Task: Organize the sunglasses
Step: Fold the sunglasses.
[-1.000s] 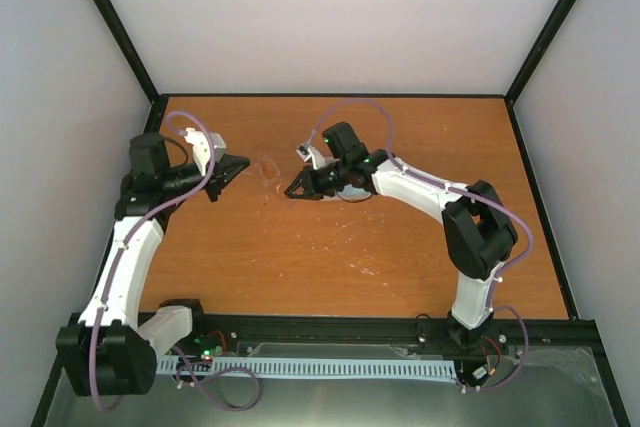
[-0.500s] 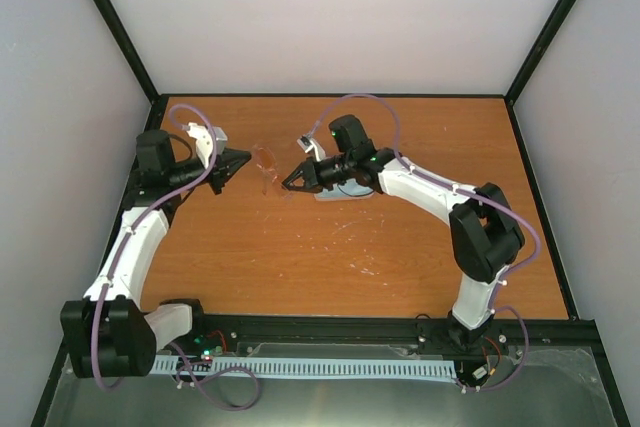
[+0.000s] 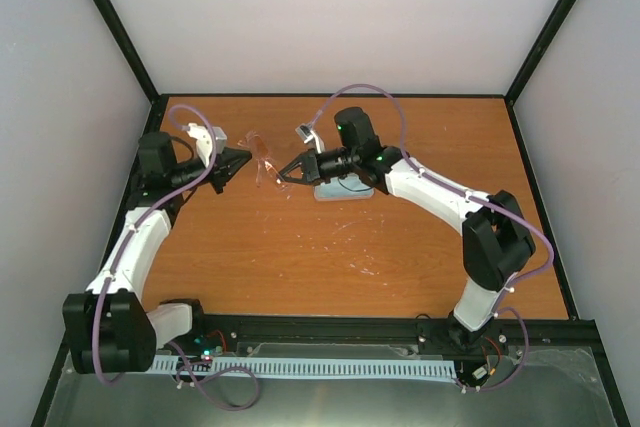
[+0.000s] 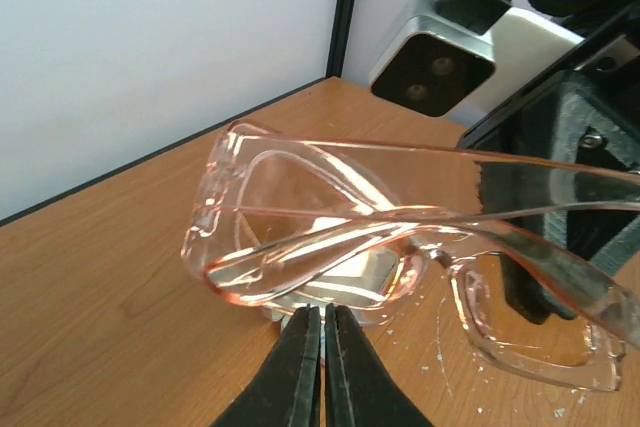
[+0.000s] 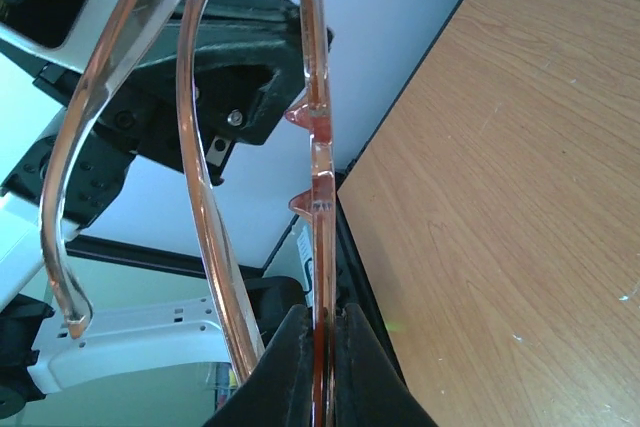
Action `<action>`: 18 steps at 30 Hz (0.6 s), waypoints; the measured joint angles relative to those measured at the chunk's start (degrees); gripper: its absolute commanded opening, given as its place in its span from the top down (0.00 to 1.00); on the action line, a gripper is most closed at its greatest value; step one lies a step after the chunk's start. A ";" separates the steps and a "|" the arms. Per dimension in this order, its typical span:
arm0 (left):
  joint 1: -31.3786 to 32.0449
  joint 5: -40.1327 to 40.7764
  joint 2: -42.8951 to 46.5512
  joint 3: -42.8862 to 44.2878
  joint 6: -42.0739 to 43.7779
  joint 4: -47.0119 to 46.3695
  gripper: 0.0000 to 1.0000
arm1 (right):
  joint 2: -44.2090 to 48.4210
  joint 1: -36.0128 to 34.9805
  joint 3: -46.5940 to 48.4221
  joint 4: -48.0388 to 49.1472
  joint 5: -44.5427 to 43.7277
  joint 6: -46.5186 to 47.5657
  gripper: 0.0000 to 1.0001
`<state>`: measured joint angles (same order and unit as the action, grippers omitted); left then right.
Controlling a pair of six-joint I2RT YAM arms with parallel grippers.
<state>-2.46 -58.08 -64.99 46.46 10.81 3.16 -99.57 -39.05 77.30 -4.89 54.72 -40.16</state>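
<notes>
The sunglasses [image 3: 262, 159] are a clear orange-pink pair, held in the air above the back left part of the table between my two grippers. My right gripper [image 3: 283, 175] is shut on their frame; in the right wrist view the thin rim [image 5: 315, 147] runs straight down between the fingers [image 5: 322, 317]. My left gripper [image 3: 243, 159] is shut. In the left wrist view its tips [image 4: 322, 312] sit just under the lower edge of the sunglasses [image 4: 330, 237], and no grip shows there.
A light blue case [image 3: 345, 193] lies flat on the wooden table [image 3: 400, 257] under my right forearm. The right wrist's camera housing [image 4: 435, 62] hangs close behind the sunglasses. Black frame posts and walls bound the back and sides.
My right gripper has carried the sunglasses up. The left gripper has shifted slightly back, staying shut close beside them.
</notes>
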 measured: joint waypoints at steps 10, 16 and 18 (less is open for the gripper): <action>-0.02 0.22 -1.97 -0.09 -1.22 -2.12 0.93 | 0.31 -0.50 0.02 -2.69 -3.82 0.50 0.97; 0.07 -2.78 4.31 -1.53 2.58 1.44 0.94 | -0.35 -0.57 1.36 -2.56 -7.04 -0.83 0.97; 0.35 -4.17 6.23 -2.47 3.74 2.73 0.94 | -0.63 -0.57 2.25 -2.32 -7.52 -1.16 0.97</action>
<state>-2.11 -62.26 -58.76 43.99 14.55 5.89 -100.20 -39.62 79.55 -7.20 47.20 -41.32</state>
